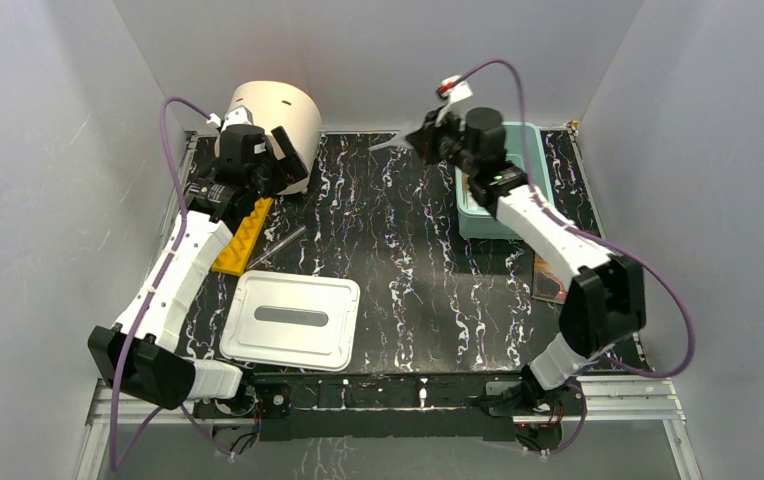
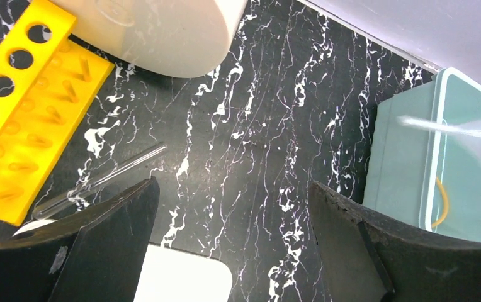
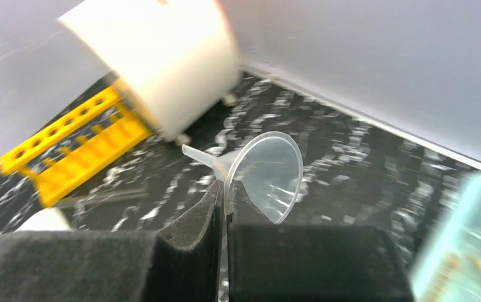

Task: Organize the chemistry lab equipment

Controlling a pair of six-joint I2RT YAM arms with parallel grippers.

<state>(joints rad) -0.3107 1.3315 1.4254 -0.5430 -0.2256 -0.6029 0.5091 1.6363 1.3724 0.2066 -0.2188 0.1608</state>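
In the centre of the right wrist view, the right pincer (image 3: 224,189) pinched the rim of a clear funnel (image 3: 269,173) above the tabletop (image 3: 351,163). It looked light, thin-walled and slippery; the rim suited gripping. The left pincer (image 2: 232,207) gaped wide.

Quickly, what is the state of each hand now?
Left hand: open, empty.
Right hand: closed on the clear funnel.

The right gripper (image 1: 424,140) holds a clear funnel (image 1: 396,144) at the far edge just left of the teal bin (image 1: 470,216), the yellow holed rack (image 1: 243,238) lies far left by the cream cylinder (image 1: 283,115), and a white lid (image 1: 291,320) sits near left.
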